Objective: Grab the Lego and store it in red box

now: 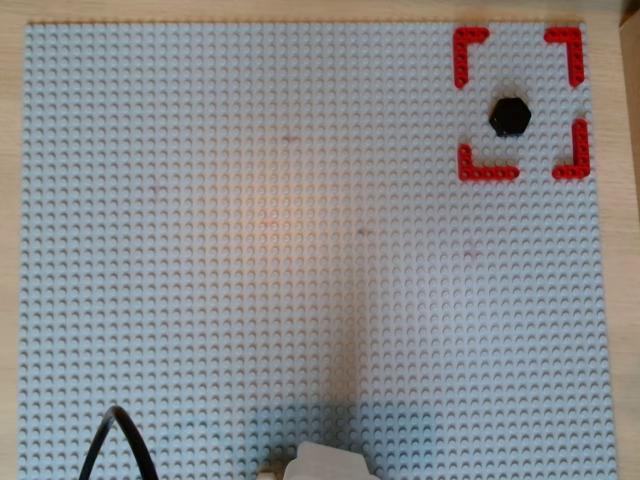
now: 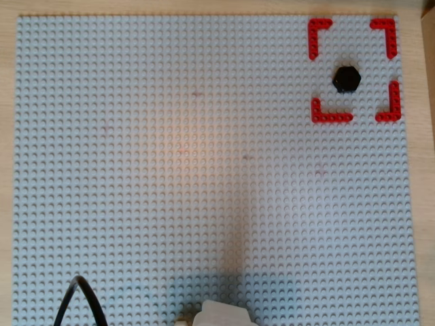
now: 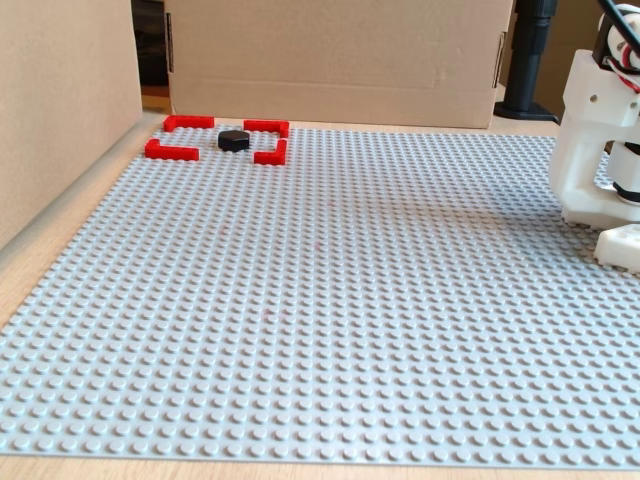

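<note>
The Lego [image 1: 510,116] is seen lying flat inside the red box [image 1: 472,42] at the upper right of both overhead views, slightly left of the box's centre. No long axis is shown by its hexagonal outline. Only the arm's white base [image 3: 600,150] is visible; the gripper lies out of frame, so its state cannot be told.

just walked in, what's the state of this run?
Nothing is being handled right now. The black Lego sits inside the red box, the square of four red corner pieces at the top right of the grey baseplate in both overhead views. Only the arm's white base shows, at the right edge of the fixed view; the pincer is out of frame.
</note>
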You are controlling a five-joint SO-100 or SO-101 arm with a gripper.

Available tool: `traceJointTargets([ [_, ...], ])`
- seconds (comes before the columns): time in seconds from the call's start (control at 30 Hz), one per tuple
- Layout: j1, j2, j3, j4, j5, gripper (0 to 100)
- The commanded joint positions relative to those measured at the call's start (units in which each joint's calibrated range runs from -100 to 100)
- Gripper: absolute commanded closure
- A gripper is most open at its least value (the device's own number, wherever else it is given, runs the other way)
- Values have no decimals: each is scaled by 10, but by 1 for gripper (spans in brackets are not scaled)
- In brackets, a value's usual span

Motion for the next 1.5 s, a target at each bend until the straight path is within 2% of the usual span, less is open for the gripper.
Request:
traceJointTargets([
  [0.0,-2,-70,0,3,-3,98],
  [1.47,-2,-64,5,2,1,98],
])
